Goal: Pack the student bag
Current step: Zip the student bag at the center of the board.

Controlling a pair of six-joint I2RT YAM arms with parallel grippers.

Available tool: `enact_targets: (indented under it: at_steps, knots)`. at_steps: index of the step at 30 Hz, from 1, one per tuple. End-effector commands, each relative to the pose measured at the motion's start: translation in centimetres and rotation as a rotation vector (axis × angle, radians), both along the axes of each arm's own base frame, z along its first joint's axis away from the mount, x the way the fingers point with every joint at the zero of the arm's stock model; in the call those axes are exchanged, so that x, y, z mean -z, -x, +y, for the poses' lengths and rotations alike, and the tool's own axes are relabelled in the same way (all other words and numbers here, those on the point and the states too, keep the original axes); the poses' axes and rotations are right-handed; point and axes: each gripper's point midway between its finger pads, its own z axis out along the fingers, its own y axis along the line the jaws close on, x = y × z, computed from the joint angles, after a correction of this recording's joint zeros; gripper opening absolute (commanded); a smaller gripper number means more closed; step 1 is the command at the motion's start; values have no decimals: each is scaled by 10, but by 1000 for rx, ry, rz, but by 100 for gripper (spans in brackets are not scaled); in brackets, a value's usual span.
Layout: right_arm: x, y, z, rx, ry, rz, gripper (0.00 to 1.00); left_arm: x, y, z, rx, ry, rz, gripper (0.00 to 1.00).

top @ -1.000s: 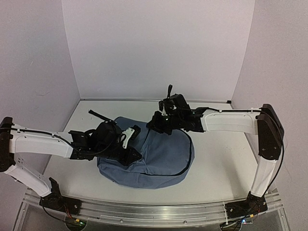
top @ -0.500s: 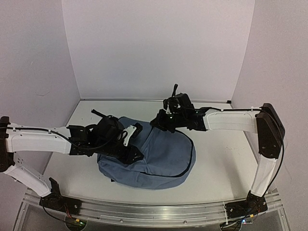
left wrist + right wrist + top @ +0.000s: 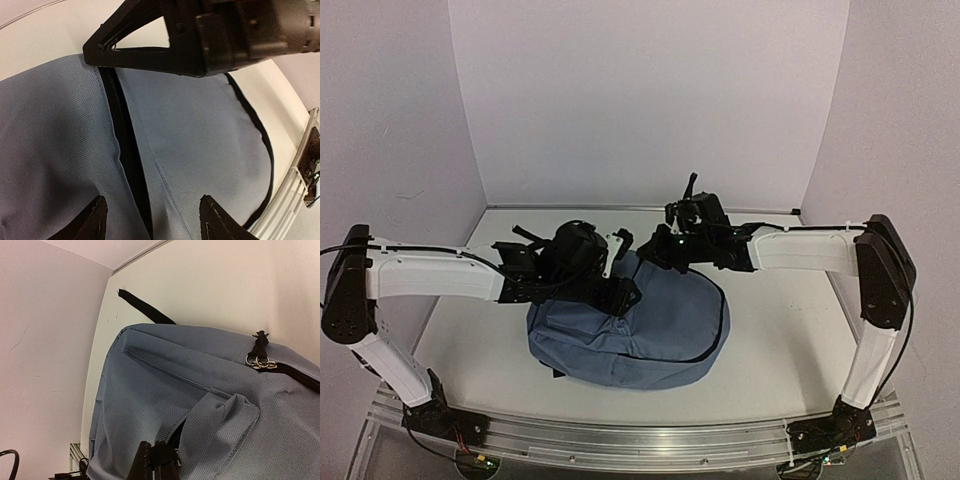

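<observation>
The student bag (image 3: pixel 650 335), a large slate-blue backpack, lies in the middle of the table. My left gripper (image 3: pixel 623 292) hovers over its left top. In the left wrist view the left gripper (image 3: pixel 155 222) is open and holds nothing, its fingertips (image 3: pixel 95 220) astride the dark zipper line (image 3: pixel 125 145) on the bag (image 3: pixel 200 130). My right gripper (image 3: pixel 652 252) is at the bag's back edge. In the right wrist view the right gripper (image 3: pixel 155 462) is shut on something black at a fold of the bag (image 3: pixel 150 390). What exactly it pinches is hidden.
A black strap (image 3: pixel 525 236) of the bag trails on the table at the back left, and also shows as the strap (image 3: pixel 145 307) in the right wrist view. Metal zipper rings (image 3: pixel 257 361) sit on the bag's seam. An aluminium rail (image 3: pixel 640 440) runs along the near edge. White walls enclose three sides.
My left gripper has opened and moved right and toward the back over the bag. The right gripper stayed shut and drew slightly back, pulling the bag's top edge with it.
</observation>
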Motion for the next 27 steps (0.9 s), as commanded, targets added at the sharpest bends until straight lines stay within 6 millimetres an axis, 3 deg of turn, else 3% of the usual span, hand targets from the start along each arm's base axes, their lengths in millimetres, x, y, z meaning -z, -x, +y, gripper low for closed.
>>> enact_targets:
  at_steps: [1, 4, 11, 15, 19, 27]
  knots:
    - [-54, -15, -10, 49, -89, -124, 0, -25, -25, -15, -37, 29, -99, 62]
    - [-54, -14, -9, 47, -93, -122, 0, -24, -32, -21, -37, 19, -109, 61]
    - [-55, -14, -9, 45, -94, -124, 0, -16, -39, -27, -39, -6, -112, 48]
    - [-53, -14, -9, 47, -92, -120, 0, -10, -41, -26, -51, -22, -106, 21]
    - [-53, -15, -10, 52, -90, -123, 0, -1, -39, -22, -55, -45, -89, 1]
    - [-58, -22, -15, 94, -81, -145, 0, 20, -19, -12, -10, -62, -21, 0]
